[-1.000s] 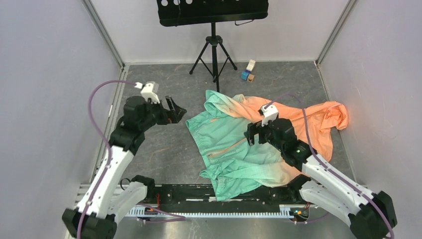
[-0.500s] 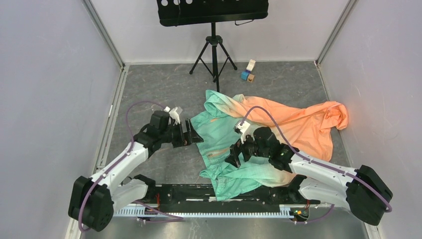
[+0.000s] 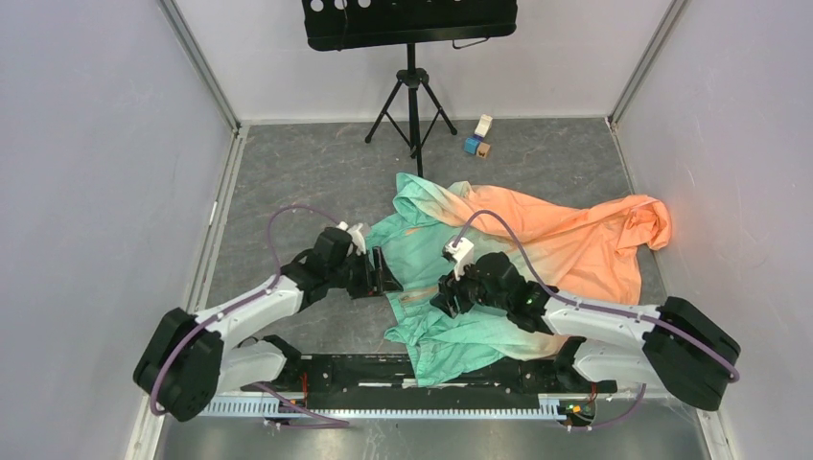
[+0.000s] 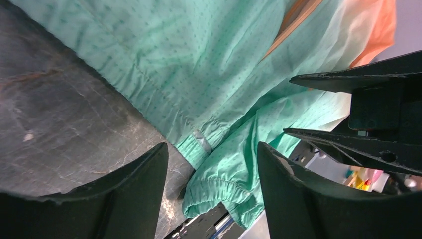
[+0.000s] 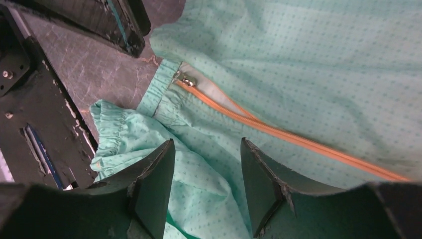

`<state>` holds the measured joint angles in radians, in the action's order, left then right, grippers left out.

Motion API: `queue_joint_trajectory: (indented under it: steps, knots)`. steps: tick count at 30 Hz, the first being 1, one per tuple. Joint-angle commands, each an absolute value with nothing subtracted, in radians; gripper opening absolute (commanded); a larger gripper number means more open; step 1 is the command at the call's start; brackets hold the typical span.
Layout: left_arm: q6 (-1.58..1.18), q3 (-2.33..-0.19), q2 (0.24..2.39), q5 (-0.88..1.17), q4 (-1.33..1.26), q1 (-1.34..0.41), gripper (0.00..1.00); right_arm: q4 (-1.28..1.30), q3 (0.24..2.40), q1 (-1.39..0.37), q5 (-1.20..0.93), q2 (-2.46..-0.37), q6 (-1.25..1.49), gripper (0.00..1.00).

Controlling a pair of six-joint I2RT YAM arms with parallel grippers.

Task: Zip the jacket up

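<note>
Overall: a jacket [image 3: 499, 240] lies crumpled on a grey worktop [image 3: 307, 172], with both arms reaching in low over its green part.
Jacket: spread from the centre of the worktop out toward 3 o'clock. The mint green half sits at the centre and runs down to 6 o'clock; the peach-orange half trails off to 2 and 3 o'clock.
Zipper [image 5: 278, 132]: an orange line running across the green front. In the right wrist view it runs from 10 o'clock toward 4 o'clock.
Zipper pull [image 5: 186, 79]: a small metal piece at the 10 o'clock end of that line, right at the gathered hem.
Cuff [image 4: 214, 189]: an elastic green sleeve end, bunched just beside the hem and close to the near edge of the worktop.
Left claw [image 3: 383, 273]: at the 9 o'clock edge of the green front. Its fingers [image 4: 134, 189] are spread apart and hold nothing, and hem and cuff show in the gap between them.
Right claw [image 3: 443, 297]: over the green front, facing the left claw from the 3 o'clock side, near it but apart. Its fingers [image 5: 154, 184] are spread and hold nothing, and green cloth just below the zipper shows in the gap.
Contact: I cannot tell whether either claw touches the cloth.
Music stand [image 3: 412, 29]: black, on a tripod, at 12 o'clock.
Blocks [image 3: 477, 139]: a few small coloured ones at about 1 o'clock, well apart from the jacket.
</note>
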<state>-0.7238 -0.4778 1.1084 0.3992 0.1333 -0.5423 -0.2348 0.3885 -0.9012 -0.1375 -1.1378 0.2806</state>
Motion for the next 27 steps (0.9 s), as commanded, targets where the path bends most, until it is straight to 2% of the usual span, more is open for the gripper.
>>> queue_joint_trajectory:
  steps: [1, 7, 13, 15, 18, 20, 24, 27]
  knots:
    - [-0.755, -0.497, 1.174, 0.361, 0.037, -0.600, 0.69, -0.318, 0.426, -0.920, -0.140, -1.206, 0.271, 0.54]
    - [-0.746, -0.483, 1.197, 0.269, 0.007, -0.630, 0.67, -0.383, 0.417, -0.935, -0.170, -1.225, 0.267, 0.46]
    - [-0.723, -0.505, 1.278, 0.270, -0.038, -0.631, 0.58, -0.407, 0.423, -0.970, -0.192, -1.253, 0.199, 0.45]
    - [-0.709, -0.523, 1.300, 0.249, -0.037, -0.630, 0.53, -0.404, 0.432, -0.977, -0.194, -1.265, 0.183, 0.44]
    - [-0.699, -0.551, 1.325, 0.219, -0.031, -0.630, 0.37, -0.401, 0.439, -0.986, -0.187, -1.278, 0.159, 0.41]
    - [-0.696, -0.562, 1.332, 0.200, -0.029, -0.631, 0.31, -0.400, 0.441, -0.988, -0.164, -1.284, 0.153, 0.39]
    - [-0.696, -0.582, 1.340, 0.181, -0.022, -0.629, 0.22, -0.372, 0.463, -0.988, -0.119, -1.301, 0.152, 0.37]
    - [-0.691, -0.603, 1.344, 0.181, -0.006, -0.623, 0.20, -0.367, 0.475, -0.988, -0.053, -1.301, 0.161, 0.37]
